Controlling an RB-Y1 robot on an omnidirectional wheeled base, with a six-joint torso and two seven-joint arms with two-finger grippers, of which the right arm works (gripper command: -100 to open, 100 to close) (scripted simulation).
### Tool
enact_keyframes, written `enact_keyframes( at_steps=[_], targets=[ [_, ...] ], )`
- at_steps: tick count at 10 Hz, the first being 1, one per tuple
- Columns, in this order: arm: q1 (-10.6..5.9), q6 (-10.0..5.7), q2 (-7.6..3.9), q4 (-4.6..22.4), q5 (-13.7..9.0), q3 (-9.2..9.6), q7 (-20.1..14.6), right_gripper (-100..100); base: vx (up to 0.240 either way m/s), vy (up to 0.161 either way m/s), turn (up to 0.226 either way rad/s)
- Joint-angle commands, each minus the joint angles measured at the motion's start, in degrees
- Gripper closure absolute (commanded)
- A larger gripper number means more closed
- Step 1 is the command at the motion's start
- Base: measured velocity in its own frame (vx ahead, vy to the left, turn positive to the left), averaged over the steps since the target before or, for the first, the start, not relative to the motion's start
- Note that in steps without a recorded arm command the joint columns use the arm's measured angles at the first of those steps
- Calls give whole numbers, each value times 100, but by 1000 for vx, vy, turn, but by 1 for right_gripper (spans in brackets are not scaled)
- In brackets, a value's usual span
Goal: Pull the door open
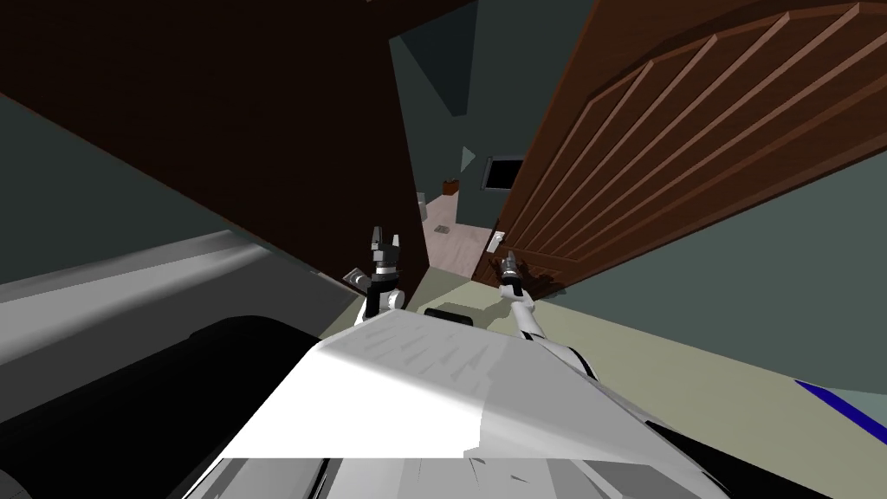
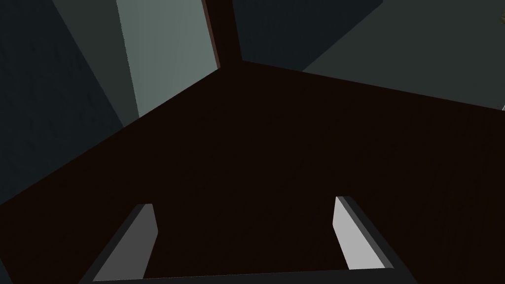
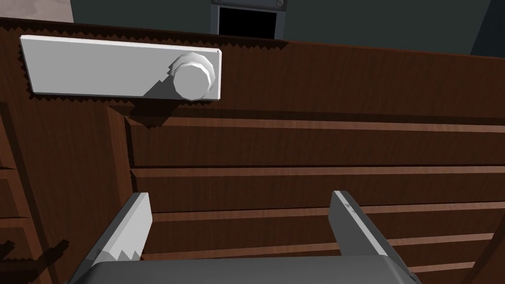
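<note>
Door: I am facing the brown panelled door, which is standing ajar straight ahead of the right gripper, close to it but not touching.
Hold point: I am choosing the round white knob on its white plate. It is lying out beyond the fingers, nearer one than the other, not yet between them.
Handling: I am judging the leaf stiff and heavy, swinging on its hinges. The knob is looking smooth and probably slippery, so a firm squeeze behind its head is called for.
Right gripper: fingers are standing apart, holding nothing.
Left gripper: fingers are apart and empty, facing a dark brown panel.
Beyond: the gap beside the door is showing pale floor.
</note>
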Motion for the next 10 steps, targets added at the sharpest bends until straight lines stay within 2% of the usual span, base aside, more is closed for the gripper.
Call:
enact_keyframes(
  at_steps=[1,6,10],
  targets=[
    [-145,-19,-32,286,-19,-28,-37,-100,90,1,17],
    [-529,-53,-99,982,-68,-105,-118,-100,90,-5,12],
    [-757,-73,-139,1393,-97,-151,-166,-100,74,-5,9]
  ],
)
